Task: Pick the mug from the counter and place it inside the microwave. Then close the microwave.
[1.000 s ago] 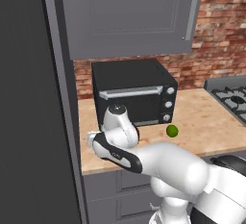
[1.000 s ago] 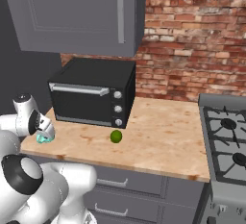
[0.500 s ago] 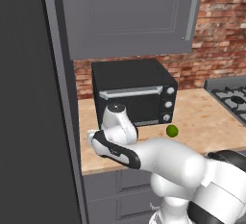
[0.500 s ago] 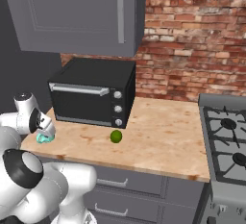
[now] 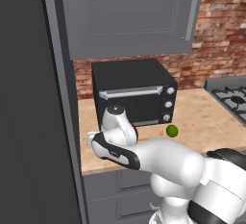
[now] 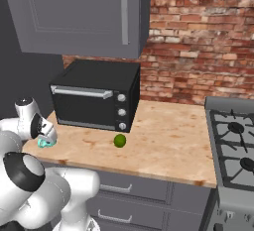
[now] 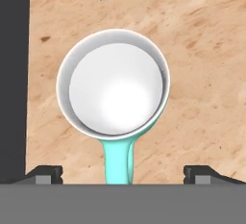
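The mug is white inside, with a white rim and a teal-green handle. The counter is light wood with brown streaks — pale along its edge. The small oven is black (its bar handle and knobs are silver). The lime is green. The wall is red-brown brick — and the cabinets are grey.

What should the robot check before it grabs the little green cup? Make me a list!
1. Mug upright on the counter: ok.
2. Mug sits between the two fingertips in the hand view: ok.
3. Gripper open wide enough, fingers apart on either side: ok.
4. Mug handle points toward the hand, between the fingers: may get in the way, cannot tell.
5. Lime well away from the mug: ok.
6. Microwave door open and ready: no, it is shut.
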Controlling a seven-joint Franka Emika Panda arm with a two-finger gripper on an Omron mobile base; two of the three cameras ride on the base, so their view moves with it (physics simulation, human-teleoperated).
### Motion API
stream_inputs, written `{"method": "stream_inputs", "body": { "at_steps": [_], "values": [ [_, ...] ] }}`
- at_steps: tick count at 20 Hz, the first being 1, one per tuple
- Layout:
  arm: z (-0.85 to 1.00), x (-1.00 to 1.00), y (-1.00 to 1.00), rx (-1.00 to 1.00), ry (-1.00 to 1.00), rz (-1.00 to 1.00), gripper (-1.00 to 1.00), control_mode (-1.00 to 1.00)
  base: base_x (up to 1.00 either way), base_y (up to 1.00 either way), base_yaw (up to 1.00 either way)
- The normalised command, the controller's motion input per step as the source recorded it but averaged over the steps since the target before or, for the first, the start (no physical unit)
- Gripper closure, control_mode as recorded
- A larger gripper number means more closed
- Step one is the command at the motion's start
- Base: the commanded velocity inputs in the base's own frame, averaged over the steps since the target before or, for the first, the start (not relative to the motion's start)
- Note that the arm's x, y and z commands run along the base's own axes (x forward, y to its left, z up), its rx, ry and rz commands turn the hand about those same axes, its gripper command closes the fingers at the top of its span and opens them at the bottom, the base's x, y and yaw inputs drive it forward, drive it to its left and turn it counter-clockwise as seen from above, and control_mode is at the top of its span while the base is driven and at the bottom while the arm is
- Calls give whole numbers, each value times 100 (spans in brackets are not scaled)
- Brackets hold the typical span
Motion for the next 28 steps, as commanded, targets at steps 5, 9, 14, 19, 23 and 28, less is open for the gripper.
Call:
{"method": "stream_inputs", "body": {
  "at_steps": [5,9,14,19,23,28],
  "values": [
    [-19,0,0,0,0,0,-100,-100,0,0,0],
    [-16,0,0,0,0,0,-100,-100,0,0,0],
    [-2,0,0,0,0,0,-100,-100,0,0,0],
    [0,0,0,0,0,0,-100,-100,0,0,0],
    [0,0,0,0,0,0,100,-100,0,0,0],
    [0,0,0,0,0,0,100,-100,0,0,0]
  ]
}}
